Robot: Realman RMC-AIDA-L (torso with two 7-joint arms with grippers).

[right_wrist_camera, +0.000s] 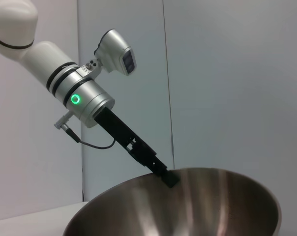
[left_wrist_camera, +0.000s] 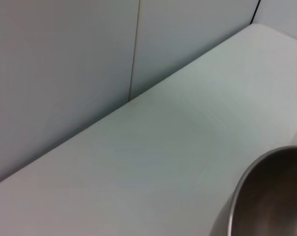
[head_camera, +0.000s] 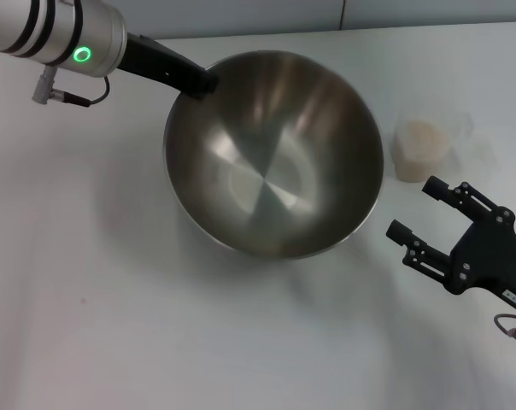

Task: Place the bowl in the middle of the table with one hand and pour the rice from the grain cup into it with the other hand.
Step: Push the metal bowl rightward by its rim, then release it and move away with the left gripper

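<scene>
The bowl [head_camera: 273, 154] takes up the middle of the white table [head_camera: 87, 290], tipped so its open side faces the near right. The left gripper [head_camera: 200, 83] has its black fingers pinched on the bowl's far-left rim, and the silver arm [head_camera: 66, 38] behind it, with a green ring lit on it, reaches in from the top left corner. From the right wrist view the same grip shows plainly: the gripper's tip [right_wrist_camera: 169, 178] is clamped over the rim of the bowl [right_wrist_camera: 197, 206], with the arm [right_wrist_camera: 82, 96] slanting up and away in front of a pale wall [right_wrist_camera: 227, 73]. The left wrist view catches only a curve of the bowl's rim [left_wrist_camera: 269, 196] against the table [left_wrist_camera: 153, 162].

The cup [head_camera: 425, 147] stands upright just to the right of the bowl, near it but apart, with the rice [head_camera: 420, 141] heaped pale inside it. The right gripper [head_camera: 427, 213] hovers nearer than the cup, by the bowl's right side. Its two fingers are spread wide and hold nothing, pointing toward the cup and bowl.
</scene>
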